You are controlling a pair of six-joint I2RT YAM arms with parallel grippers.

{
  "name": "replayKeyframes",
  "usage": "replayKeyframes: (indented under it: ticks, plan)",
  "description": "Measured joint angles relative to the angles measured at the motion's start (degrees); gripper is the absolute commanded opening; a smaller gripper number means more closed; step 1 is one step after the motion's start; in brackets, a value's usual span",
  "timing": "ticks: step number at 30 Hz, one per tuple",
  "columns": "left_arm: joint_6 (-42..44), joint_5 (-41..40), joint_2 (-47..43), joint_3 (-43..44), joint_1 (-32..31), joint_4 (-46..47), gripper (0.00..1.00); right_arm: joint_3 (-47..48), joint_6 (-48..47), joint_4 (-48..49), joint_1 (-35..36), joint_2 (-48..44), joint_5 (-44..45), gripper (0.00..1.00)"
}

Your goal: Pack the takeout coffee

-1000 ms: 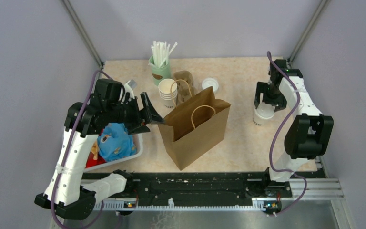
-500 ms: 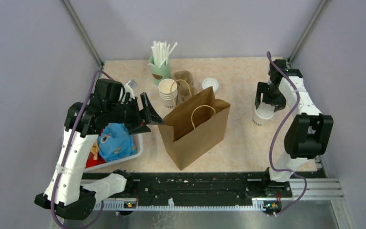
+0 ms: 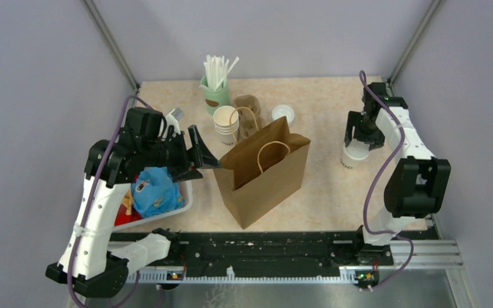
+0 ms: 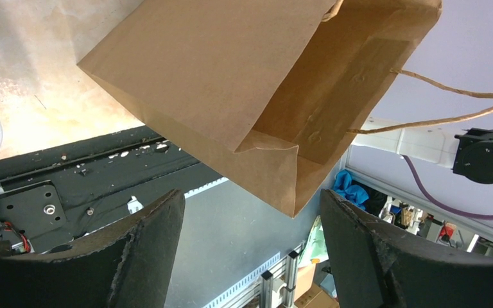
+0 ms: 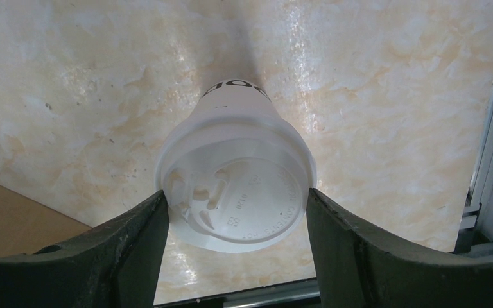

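Near left, at the bag's rim: my left pincer (image 4: 250, 212) hangs with its fingers apart and holds nothing. The open mouth of the paper bag (image 3: 263, 176) shows just beyond them.
Bag: it is upright near the middle of the bench (image 3: 321, 115), handles up, standing where it stood a second ago.
Right side, a little farther: the takeout coffee (image 5: 234, 173) stands upright on the bench with its lid on, well apart from the bag.
Right pincer (image 5: 234, 202): it is around the lid, one finger against the rim on each side with no gap I can see. I read it as clamped on the cup.
Just changed: those fingers have drawn in from a looser straddle. The cup has not left its spot.
Meaning: the grasp looks made, but the lift and the carry across to the bag are not yet begun.
Left arm against earlier: it has barely moved.
Far: the stack of lidless cups (image 3: 226, 122), the straw holder (image 3: 215, 93) and a spare lid (image 3: 283, 113) sit as before.
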Motion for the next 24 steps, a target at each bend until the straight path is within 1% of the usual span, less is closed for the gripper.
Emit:
replayKeyframes:
  ticks: [6, 12, 15, 18, 21, 24]
  plan:
    - [-0.2, 1.9, -0.5, 0.3, 0.0, 0.1, 0.85, 1.5, 0.1, -1.4, 0.0, 0.3, 0.1, 0.70]
    - [-2.5, 3.8, -0.8, 0.3, 0.0, -0.3, 0.78, 3.5, 0.2, -3.6, 0.0, -0.8, 0.8, 0.70]
    - [-4.5, 3.8, -1.0, 0.3, 0.0, -1.4, 0.76, 4.0, 0.3, -3.5, 0.0, -4.7, 0.5, 0.69]
    - [-6.4, 4.2, -1.1, 0.6, 0.0, -2.2, 0.74, 4.4, 0.7, -3.7, 0.0, -11.0, -0.9, 0.69]
    - [-9.1, 5.8, -0.3, 1.0, 0.0, -2.4, 0.74, 5.8, 0.8, -3.5, 0.0, -16.1, -2.6, 0.69]
    - [-12.7, 5.5, 1.0, 1.4, -0.2, -2.3, 0.72, 6.7, 1.1, -3.6, 0.0, -19.1, -3.7, 0.69]
